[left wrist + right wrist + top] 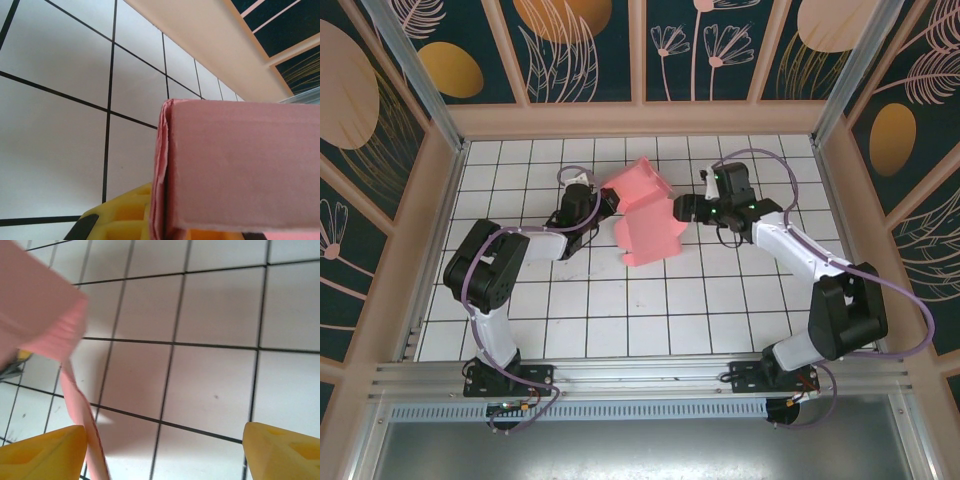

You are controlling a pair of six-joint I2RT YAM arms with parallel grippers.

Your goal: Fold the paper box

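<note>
One paper box (pixel 645 222), pink, sits tilted just toward 12 o'clock of centre on the white tiled table (pixel 620 320). The left gripper (pixel 606 206) is at the box's 9 o'clock, pinched tight on its edge; in the left wrist view, card rises beside a yellow finger (pixel 120 217) at 6 o'clock. The right gripper (pixel 681 208) is at the box's 3 o'clock, jaws wide apart, a pink flap just beside the yellow fingertip (pixel 42 452) at 7 o'clock. Peach-framed walls (pixel 580 50) with dark leaf panels surround the table. Count: one box, two arms, two grippers.

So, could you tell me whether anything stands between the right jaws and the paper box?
Nothing visible does. The paper box sits right at the open right jaws, its edge beside one finger, over bare tiles.
</note>
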